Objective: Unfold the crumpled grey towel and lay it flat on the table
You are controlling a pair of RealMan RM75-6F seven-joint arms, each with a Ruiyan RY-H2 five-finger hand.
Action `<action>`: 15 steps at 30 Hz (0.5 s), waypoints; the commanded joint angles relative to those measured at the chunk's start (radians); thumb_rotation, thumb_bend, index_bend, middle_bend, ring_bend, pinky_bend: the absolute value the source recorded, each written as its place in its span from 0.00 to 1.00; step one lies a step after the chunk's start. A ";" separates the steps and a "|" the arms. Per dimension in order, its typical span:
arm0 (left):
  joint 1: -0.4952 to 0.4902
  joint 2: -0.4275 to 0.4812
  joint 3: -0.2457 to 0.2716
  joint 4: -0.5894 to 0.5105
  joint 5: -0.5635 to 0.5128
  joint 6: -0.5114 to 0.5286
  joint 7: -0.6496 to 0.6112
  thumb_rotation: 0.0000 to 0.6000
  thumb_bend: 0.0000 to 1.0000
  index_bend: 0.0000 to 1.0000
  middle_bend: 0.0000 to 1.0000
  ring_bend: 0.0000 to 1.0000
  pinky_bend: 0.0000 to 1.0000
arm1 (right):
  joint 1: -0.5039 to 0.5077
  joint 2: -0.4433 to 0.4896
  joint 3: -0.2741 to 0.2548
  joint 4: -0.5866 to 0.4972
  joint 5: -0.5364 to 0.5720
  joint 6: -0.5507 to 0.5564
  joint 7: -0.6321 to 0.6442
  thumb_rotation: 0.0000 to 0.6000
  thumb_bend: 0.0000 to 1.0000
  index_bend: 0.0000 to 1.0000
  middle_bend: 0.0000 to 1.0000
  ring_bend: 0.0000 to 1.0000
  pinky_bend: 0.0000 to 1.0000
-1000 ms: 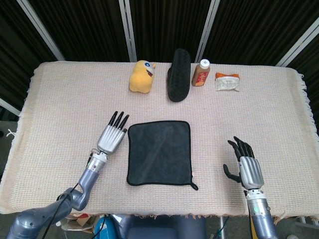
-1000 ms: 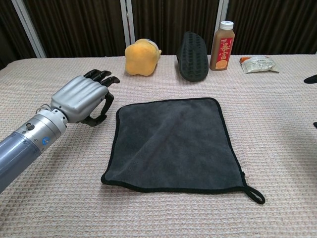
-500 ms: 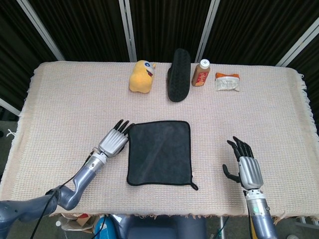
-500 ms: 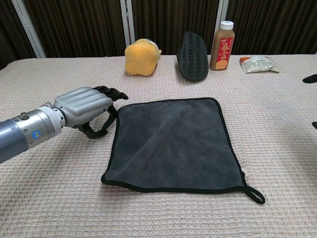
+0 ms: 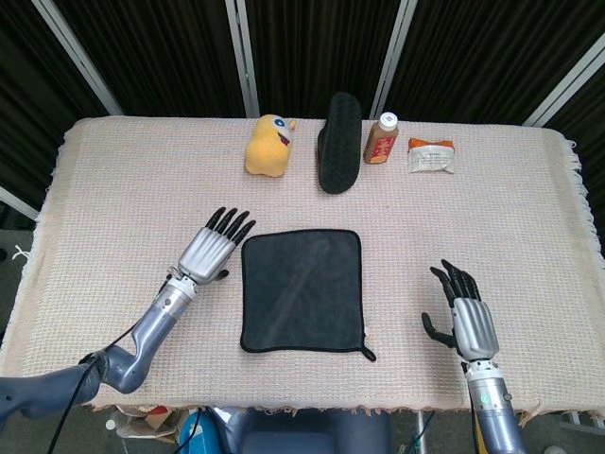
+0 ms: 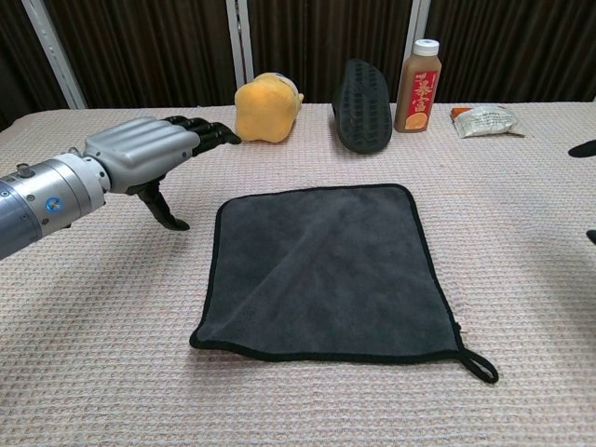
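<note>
Lifting off the towel (image 5: pixel 302 289) edge, left robot hand (image 5: pixel 210 251) is spread, empty.

left hand (image 6: pixel 149 154) — lifted off the towel (image 6: pixel 321 270) edge | fingers spread (palm down) — now hovering beside it

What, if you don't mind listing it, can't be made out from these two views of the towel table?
- Right hand: the chest view's right edge cuts it down to dark fingertips.
- Bottle label: print too small to read in either view.
- Packet: contents unclear, too small in the head view and partly hidden by its own crinkled wrap in the chest view.
- Grey towel underside: hidden, since it lies flat.
- Left hand palm: faces down, unseen.
</note>
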 commanded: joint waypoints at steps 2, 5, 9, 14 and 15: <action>-0.023 0.056 0.039 -0.061 -0.050 -0.130 0.045 1.00 0.50 0.00 0.00 0.00 0.06 | -0.001 0.000 0.000 -0.002 -0.003 0.003 0.001 1.00 0.39 0.13 0.05 0.00 0.01; -0.039 0.078 0.059 -0.089 -0.098 -0.201 0.094 1.00 0.59 0.00 0.00 0.00 0.06 | -0.001 0.002 0.001 -0.004 -0.003 0.002 0.003 1.00 0.40 0.12 0.05 0.00 0.01; -0.054 0.078 0.075 -0.097 -0.147 -0.239 0.151 1.00 0.62 0.00 0.00 0.00 0.06 | -0.001 0.003 0.002 -0.003 0.000 -0.001 0.003 1.00 0.39 0.13 0.05 0.00 0.01; -0.066 0.061 0.093 -0.090 -0.182 -0.255 0.190 1.00 0.64 0.02 0.02 0.00 0.06 | -0.009 0.000 -0.010 0.003 -0.009 0.007 0.009 1.00 0.40 0.13 0.05 0.00 0.01; -0.067 0.061 0.095 -0.089 -0.188 -0.257 0.196 1.00 0.64 0.02 0.02 0.00 0.06 | -0.007 0.000 -0.006 0.004 -0.007 0.005 0.010 1.00 0.39 0.13 0.05 0.00 0.01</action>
